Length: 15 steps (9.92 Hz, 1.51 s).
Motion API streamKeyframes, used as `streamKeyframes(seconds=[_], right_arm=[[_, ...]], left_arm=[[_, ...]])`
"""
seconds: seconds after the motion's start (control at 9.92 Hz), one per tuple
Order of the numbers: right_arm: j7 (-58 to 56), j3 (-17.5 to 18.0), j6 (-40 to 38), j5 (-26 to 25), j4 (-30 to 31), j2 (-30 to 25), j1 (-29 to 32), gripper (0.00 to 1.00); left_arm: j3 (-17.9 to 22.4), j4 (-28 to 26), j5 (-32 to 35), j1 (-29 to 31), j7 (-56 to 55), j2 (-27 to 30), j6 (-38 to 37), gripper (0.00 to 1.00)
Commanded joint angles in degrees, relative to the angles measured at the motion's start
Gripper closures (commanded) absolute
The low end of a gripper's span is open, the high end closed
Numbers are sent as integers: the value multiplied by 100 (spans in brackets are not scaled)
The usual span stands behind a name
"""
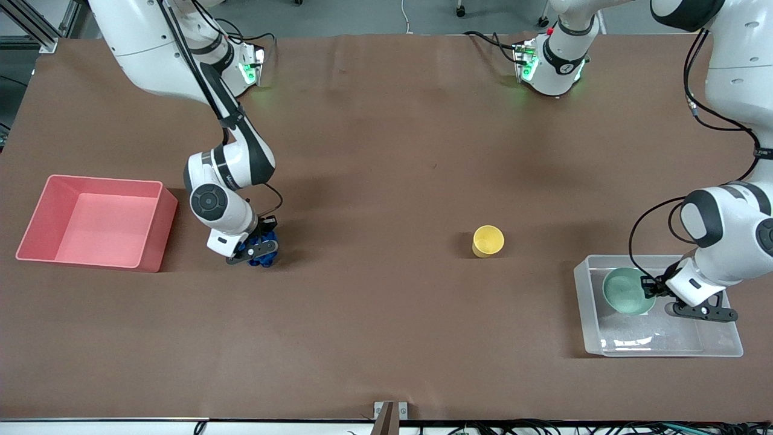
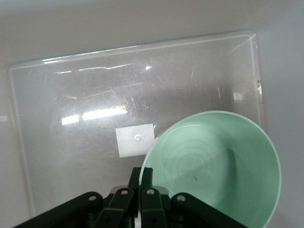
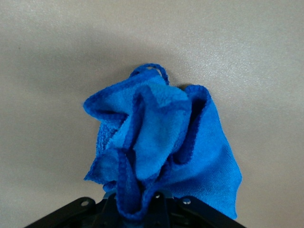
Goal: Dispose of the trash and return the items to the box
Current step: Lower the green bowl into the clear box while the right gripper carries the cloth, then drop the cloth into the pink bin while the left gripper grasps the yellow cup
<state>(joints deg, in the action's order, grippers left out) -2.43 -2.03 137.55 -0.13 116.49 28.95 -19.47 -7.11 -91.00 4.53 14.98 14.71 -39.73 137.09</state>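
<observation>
My left gripper (image 1: 651, 289) is shut on the rim of the pale green bowl (image 1: 628, 291) and holds it tilted inside the clear box (image 1: 604, 344) at the left arm's end of the table. In the left wrist view the bowl (image 2: 218, 166) hangs over the box's bottom, beside its white label (image 2: 135, 140), with the gripper (image 2: 141, 178) pinching the rim. My right gripper (image 1: 261, 254) is shut on the blue cloth wad (image 1: 266, 257), low at the table between the pink tub and the yellow cup (image 1: 487, 240). The right wrist view shows the cloth (image 3: 161, 142) bunched in the gripper (image 3: 142, 209).
The opaque pink tub (image 1: 36, 241) stands at the right arm's end of the table, close beside the right gripper. The yellow cup stands upright alone on the brown table between the two grippers.
</observation>
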Motion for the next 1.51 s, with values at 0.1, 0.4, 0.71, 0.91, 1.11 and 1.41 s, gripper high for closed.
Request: streamKeyframes(seconds=[0.1, 0.4, 0.71, 0.91, 1.11, 1.41], right_arm=[[-11, -34, -61, 40, 128, -118, 83, 96], [-38, -43, -420, 40, 119, -494, 355, 97], [-38, -52, -842, 40, 67, -1117, 724, 97], [-99, -60, -1307, 22, 49, -1644, 1014, 98], [-178, -69, -1598, -39, 84, -2032, 1400, 98], [-205, -78, -1784, -144, 294, -2271, 1979, 97]], left_arm=[[-9, 354, 56, -21, -74, -473, 20, 88], [-35, 468, 109, 5, -30, -335, 11, 0], [-70, 408, 109, -328, -886, 420, -916, 0], [-473, -29, 109, -381, -1853, 912, -1316, 0], [-1000, -662, 118, -390, -2994, 1361, -1299, 0], [-1748, -1357, 170, -443, -4701, 1608, -1037, 0]])
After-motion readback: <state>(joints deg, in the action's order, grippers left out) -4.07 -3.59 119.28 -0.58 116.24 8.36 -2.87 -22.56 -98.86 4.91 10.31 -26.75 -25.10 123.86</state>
